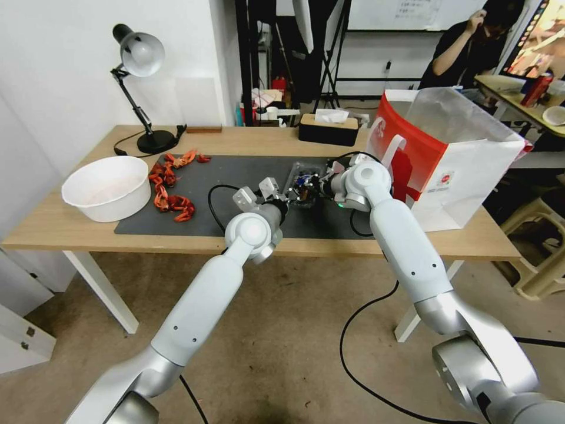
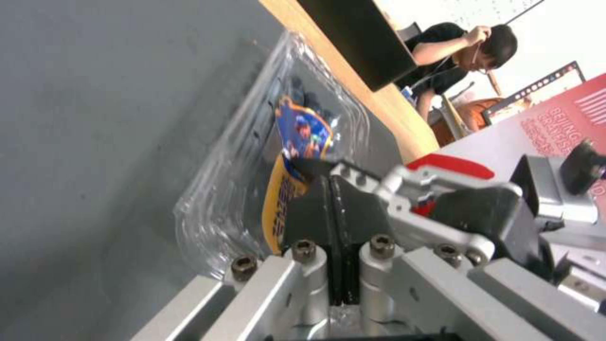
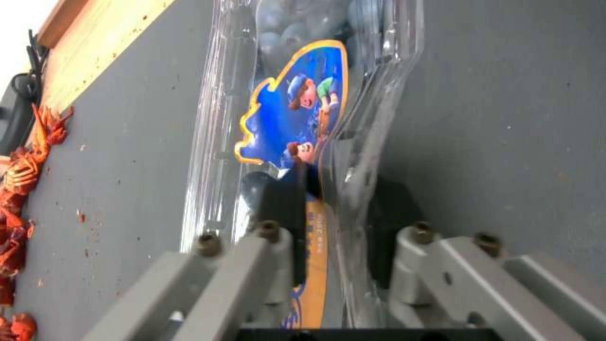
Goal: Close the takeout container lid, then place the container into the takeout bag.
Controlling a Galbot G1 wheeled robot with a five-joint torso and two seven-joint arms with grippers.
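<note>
Takeout container (image 1: pixel 303 187): 1, on mat, lid down. Right gripper (image 3: pixel 334 227) clamps its edge; left gripper (image 2: pixel 331 215) pinched closed beside it. Berries partly obscured.

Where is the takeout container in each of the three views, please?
Head view: takeout container at mat centre, between both tools.
Left wrist view: takeout container just beyond the shut left tool.
Right wrist view: takeout container between the right tool's fingers.
Shared landmark: its blue cartoon label.

Table layout, 2 grippers at the centre
The takeout container (image 1: pixel 303 187) sat on the mat (image 1: pixel 235 176) between the left gripper (image 1: pixel 289 200) and right gripper (image 1: pixel 312 189); takeout bag (image 1: pixel 447 159) stood right, bowl (image 1: pixel 107 187) left, tissue box (image 1: pixel 328 129) behind.
</note>
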